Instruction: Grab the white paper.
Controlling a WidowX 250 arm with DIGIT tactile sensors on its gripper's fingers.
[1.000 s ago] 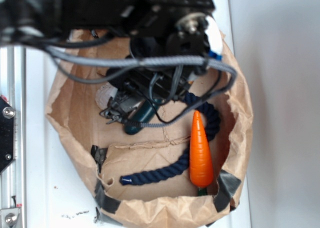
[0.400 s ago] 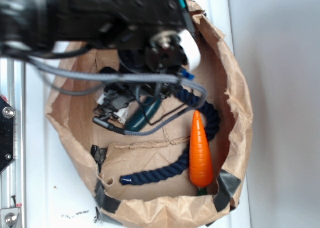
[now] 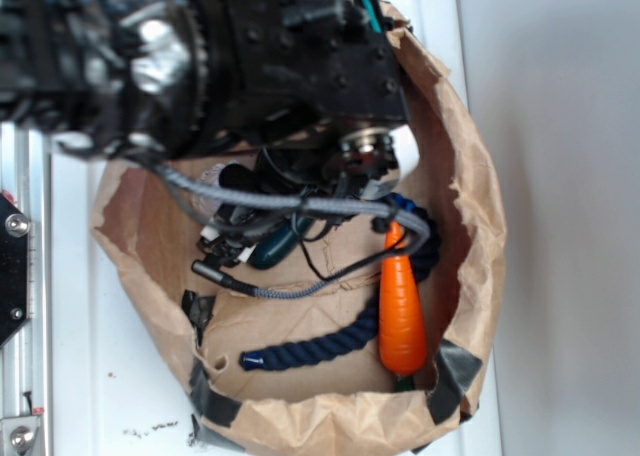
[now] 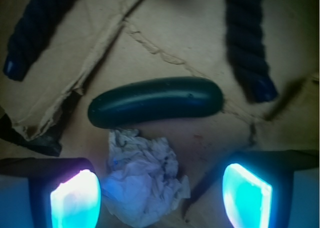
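Setting: a wide brown paper bag (image 3: 478,226), open at the top, sits on a white counter (image 3: 90,376); its rim is patched with dark tape at the near edge.
Robot arm: a black arm (image 3: 240,66) with grey cables reaches down into the far half of the bag and hides much of its floor in the exterior view.
Gripper (image 4: 161,195): the jaws stand wide apart, holding nothing; two pads glow pale blue, one at each lower side of the wrist view.
White paper (image 4: 142,180): a crumpled, wrinkled wad lying on the bag floor between the two pads, nearer the left one. The pictures do not show clearly whether that pad touches it. The arm hides part of it in the exterior view.
Cucumber toy (image 4: 156,101): dark green, lying flat just beside the paper, on the side away from the gripper.
Rope (image 3: 320,348): dark blue, curving across the bag floor, with both ends visible in the wrist view.
Carrot toy (image 3: 402,311): orange, lying near the right wall of the bag, beside the rope.
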